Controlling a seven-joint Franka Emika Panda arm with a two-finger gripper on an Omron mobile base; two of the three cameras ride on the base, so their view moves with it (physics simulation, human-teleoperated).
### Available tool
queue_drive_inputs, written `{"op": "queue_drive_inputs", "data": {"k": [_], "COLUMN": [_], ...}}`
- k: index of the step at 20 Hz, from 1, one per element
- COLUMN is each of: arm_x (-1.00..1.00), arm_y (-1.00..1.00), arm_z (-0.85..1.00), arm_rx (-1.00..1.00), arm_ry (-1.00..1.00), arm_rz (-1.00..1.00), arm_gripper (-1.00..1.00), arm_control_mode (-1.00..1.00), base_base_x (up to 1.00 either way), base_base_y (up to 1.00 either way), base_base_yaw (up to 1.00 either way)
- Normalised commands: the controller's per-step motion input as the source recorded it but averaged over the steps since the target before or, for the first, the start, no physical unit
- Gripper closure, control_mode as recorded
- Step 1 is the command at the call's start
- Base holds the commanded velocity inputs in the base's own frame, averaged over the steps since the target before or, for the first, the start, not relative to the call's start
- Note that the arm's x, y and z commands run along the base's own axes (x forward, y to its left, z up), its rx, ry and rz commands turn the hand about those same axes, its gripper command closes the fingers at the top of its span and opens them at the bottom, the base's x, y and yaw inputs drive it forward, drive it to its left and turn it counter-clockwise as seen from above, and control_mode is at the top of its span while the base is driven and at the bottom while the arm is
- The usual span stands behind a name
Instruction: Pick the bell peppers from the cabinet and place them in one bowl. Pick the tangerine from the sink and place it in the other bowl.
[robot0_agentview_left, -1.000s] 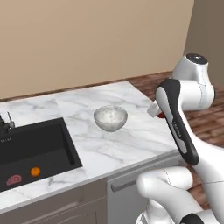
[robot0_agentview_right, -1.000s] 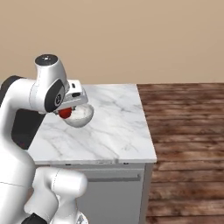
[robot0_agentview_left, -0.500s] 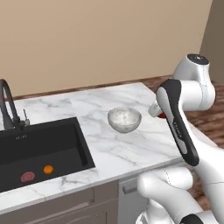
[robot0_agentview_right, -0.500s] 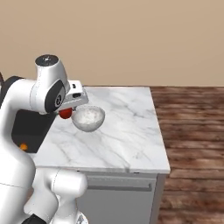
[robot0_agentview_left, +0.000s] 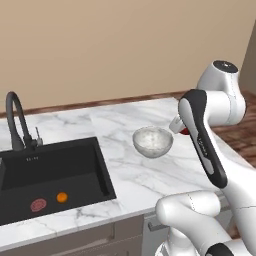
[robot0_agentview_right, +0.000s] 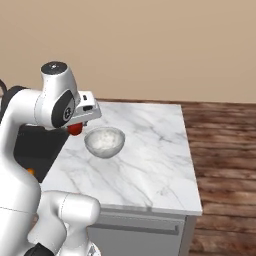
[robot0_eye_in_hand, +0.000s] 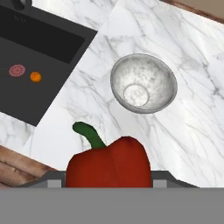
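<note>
Between the earlier pictures and now, both base views shifted sideways as a whole, indicating that the base drove; the items on the counter were not displaced. In the left base view the sink (robot0_agentview_left: 50, 180) came further into frame, and its tap (robot0_agentview_left: 16, 120), earlier cut off at the left edge, appeared in full. The speckled bowl (robot0_agentview_left: 152, 141) moved rightward in that view. In the right base view the counter's (robot0_agentview_right: 150, 165) right end shifted further right.
</note>
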Motion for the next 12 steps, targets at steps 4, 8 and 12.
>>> {"op": "queue_drive_inputs", "data": {"k": [4, 8, 12], "arm_x": [0.00, 0.00, 0.00], "arm_y": [0.00, 0.00, 0.00], "arm_z": [0.00, 0.00, 0.00], "arm_rx": [0.00, 0.00, 0.00], "arm_ry": [0.00, 0.00, 0.00], "arm_rz": [0.00, 0.00, 0.00], "arm_gripper": [1.00, 1.00, 1.00], "arm_control_mode": [1.00, 1.00, 1.00], "base_base_x": [0.23, 0.00, 0.00], "base_base_y": [0.00, 0.00, 0.00], "base_base_yaw": [0.17, 0.05, 0.00]}}
